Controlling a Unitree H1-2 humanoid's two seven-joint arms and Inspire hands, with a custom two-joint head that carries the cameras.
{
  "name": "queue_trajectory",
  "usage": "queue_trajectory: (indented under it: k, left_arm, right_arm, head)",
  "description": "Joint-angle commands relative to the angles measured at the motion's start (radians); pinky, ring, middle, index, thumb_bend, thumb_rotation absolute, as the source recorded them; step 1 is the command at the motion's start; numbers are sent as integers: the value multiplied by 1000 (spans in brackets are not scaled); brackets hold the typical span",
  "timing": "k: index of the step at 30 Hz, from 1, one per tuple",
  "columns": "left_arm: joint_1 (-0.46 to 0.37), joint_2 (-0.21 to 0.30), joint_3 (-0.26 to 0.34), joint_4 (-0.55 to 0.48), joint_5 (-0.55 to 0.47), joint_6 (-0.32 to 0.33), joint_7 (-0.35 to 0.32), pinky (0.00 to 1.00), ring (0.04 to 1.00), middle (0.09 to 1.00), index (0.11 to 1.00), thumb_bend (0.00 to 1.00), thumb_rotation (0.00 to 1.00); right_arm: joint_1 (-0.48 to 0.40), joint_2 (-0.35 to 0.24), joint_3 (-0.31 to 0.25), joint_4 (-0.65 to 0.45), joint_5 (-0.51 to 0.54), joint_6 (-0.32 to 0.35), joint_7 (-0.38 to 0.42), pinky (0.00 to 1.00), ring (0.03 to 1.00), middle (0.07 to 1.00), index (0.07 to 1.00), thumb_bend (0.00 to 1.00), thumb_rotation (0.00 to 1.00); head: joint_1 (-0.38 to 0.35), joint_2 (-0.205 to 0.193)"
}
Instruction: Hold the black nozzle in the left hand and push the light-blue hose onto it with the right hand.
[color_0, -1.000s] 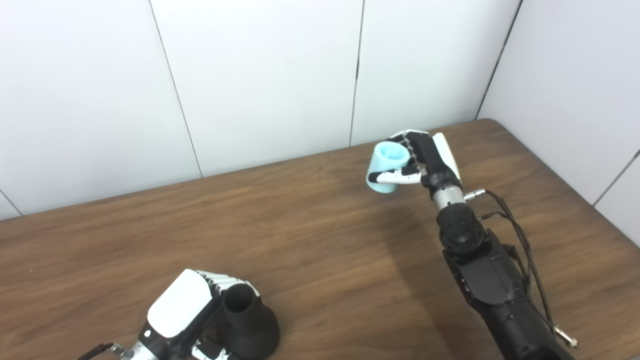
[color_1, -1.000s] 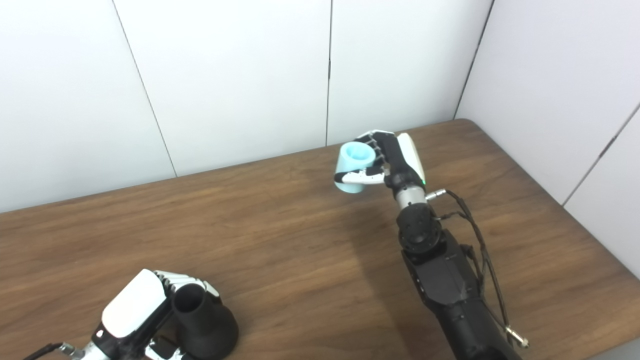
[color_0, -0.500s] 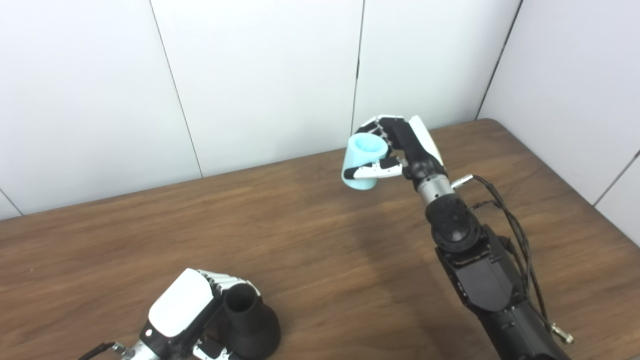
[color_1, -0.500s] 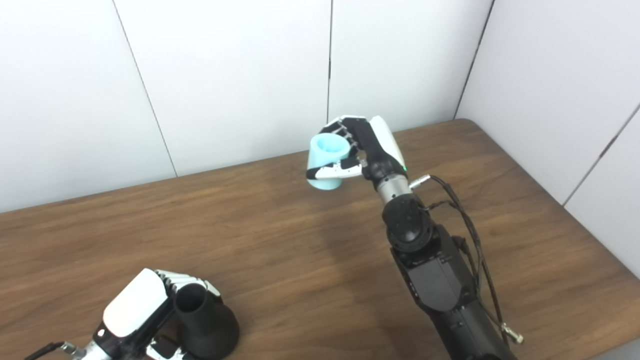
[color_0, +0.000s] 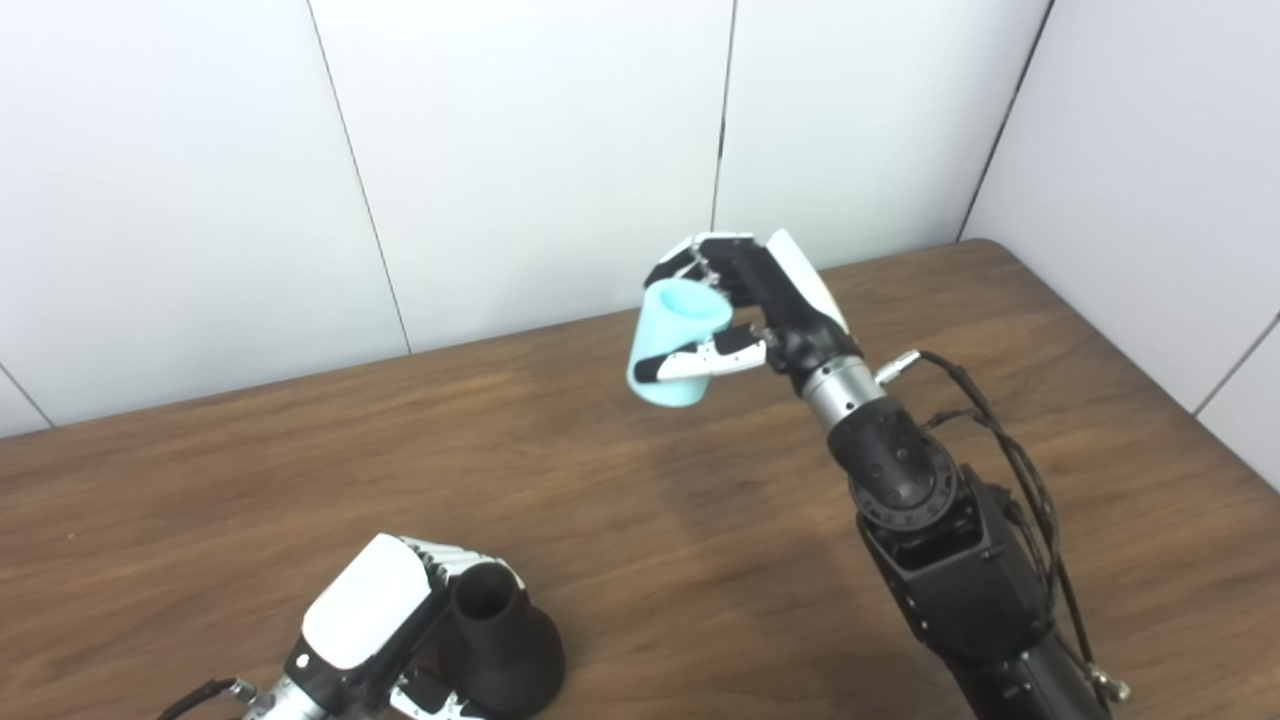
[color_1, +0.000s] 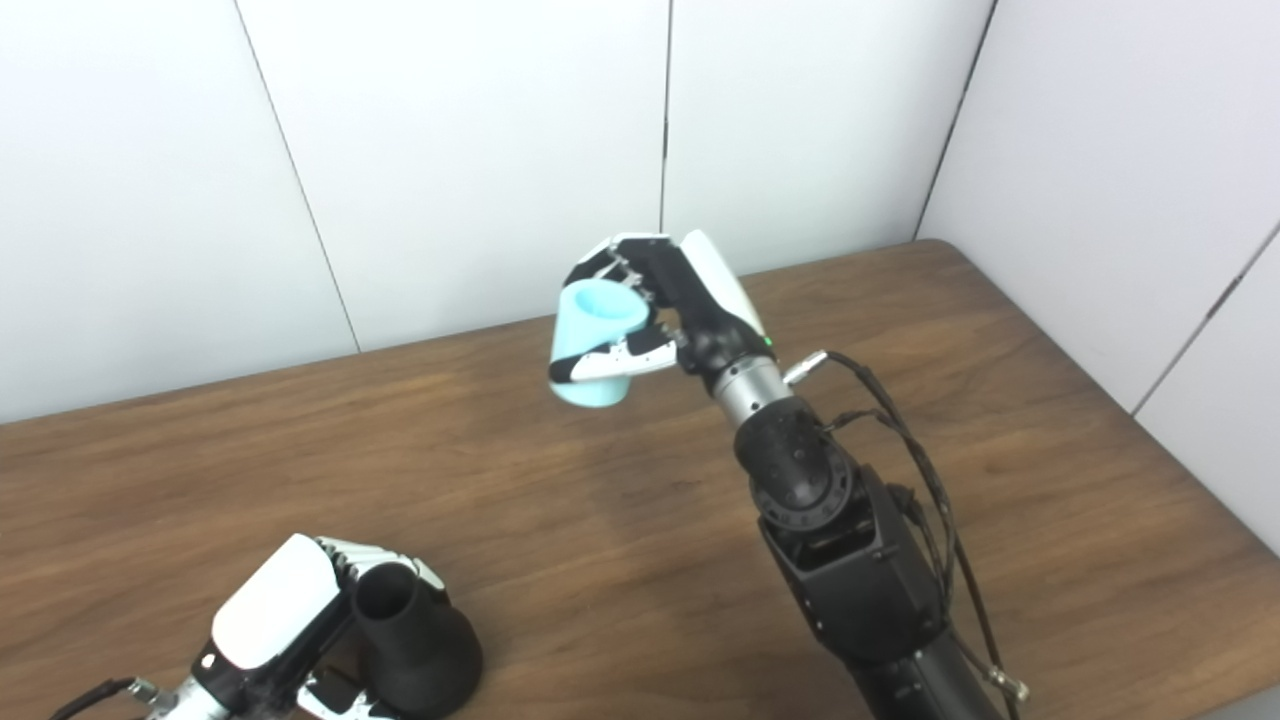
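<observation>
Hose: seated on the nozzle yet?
No, the light-blue hose is held in the air by the right robot hand, far from the black nozzle in the left robot hand.

You had a brown wood-grain table filling the lower part of both views, its grain running left to right. Its far right corner was rounded and sat close to where the walls met. Behind it stood a white panelled wall, split by thin dark vertical seams, and a second white wall ran along the table's right side.
</observation>
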Motion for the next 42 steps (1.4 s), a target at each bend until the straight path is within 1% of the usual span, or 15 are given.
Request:
queue_trajectory:
  k: [1,7,9,11,12,14,19,23,28,31,33,35,38,39,42]
  left_arm:
    - [39,-4,-24,54,8,11,-19,276,365,450,511,521,0]
    - [39,-9,-19,59,15,11,-25,299,386,453,511,521,0]
    - [39,-10,-17,57,15,11,-28,285,373,448,513,521,0]
    - [40,-12,-14,54,12,11,-34,286,380,452,512,521,0]
    - [41,-13,-12,53,11,11,-35,278,371,447,514,521,0]
    - [42,-16,-9,53,12,11,-35,270,360,446,515,520,0]
    - [39,-19,-14,59,21,11,-29,266,350,443,517,520,0]
    - [38,-25,-12,63,29,11,-24,224,297,417,521,517,0]
    - [39,-36,-13,66,34,11,-25,221,305,415,519,517,0]
    - [41,-44,-9,66,43,12,-37,249,335,432,517,519,0]
    - [44,-52,1,64,54,12,-49,244,329,434,517,520,0]
    - [45,-60,5,65,61,12,-49,201,285,412,518,517,0]
    - [45,-71,9,67,58,12,-51,196,284,411,519,517,0]
    - [45,-73,8,68,57,12,-48,182,265,403,515,516,0]
    - [46,-81,14,66,61,12,-51,166,250,395,513,515,0]
  right_arm:
    - [-19,2,-2,-59,2,-9,6,139,219,468,507,522,0]
    - [-6,28,15,-119,8,-8,30,113,182,457,518,520,0]
    - [-4,34,20,-136,3,-4,38,106,170,431,528,517,0]
    - [-4,39,23,-152,4,0,46,89,144,463,493,523,0]
    - [-5,42,27,-165,4,4,51,95,156,442,511,520,0]
    - [-7,47,31,-183,7,12,60,98,165,444,519,520,0]
    - [-19,59,46,-234,8,33,92,150,233,480,493,522,0]
    - [-25,67,54,-262,10,35,105,150,231,480,494,522,0]
    - [-20,84,63,-290,31,25,119,163,260,484,489,522,0]
    - [-13,84,73,-301,30,13,126,129,199,485,488,522,0]
    - [-10,83,77,-306,32,8,129,111,172,485,488,522,0]
    - [-7,84,82,-309,40,-1,132,101,160,485,488,522,0]
    - [0,88,93,-309,56,-18,137,119,192,483,491,522,0]
    - [3,89,97,-307,60,-25,137,175,267,482,492,521,0]
    - [12,89,106,-304,64,-38,136,139,215,476,500,521,0]
  head:
    - [5,2]
    - [12,0]
    - [16,1]
    - [18,1]
    - [20,1]
    - [23,1]
    - [31,0]
    - [44,2]
    - [78,5]
    - [110,10]
    - [124,12]
    - [137,13]
    - [153,16]
    - [156,16]
    - [176,23]
